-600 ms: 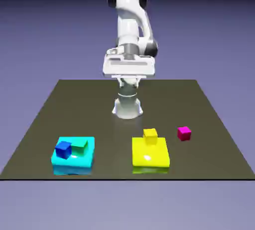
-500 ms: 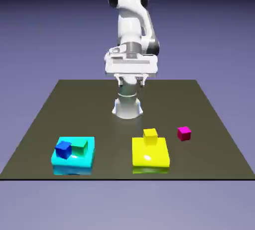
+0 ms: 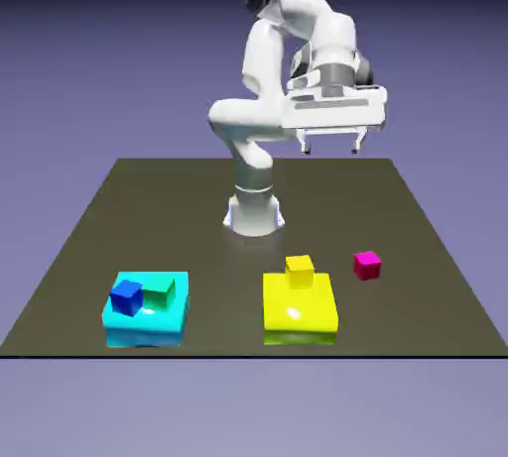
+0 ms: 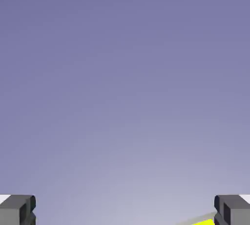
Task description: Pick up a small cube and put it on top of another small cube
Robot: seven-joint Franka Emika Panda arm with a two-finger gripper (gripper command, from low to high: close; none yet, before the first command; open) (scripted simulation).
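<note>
Pincer (image 3: 329,151) hung wide open and empty at upper right, probably lining up over the pink cube (image 3: 367,265).

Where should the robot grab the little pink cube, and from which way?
Best from straight above, I think. The pink cube sits flat on the table with bare space all round it, so the open gripper could come down with one finger on each of two opposite flat side faces, about halfway up.
</note>
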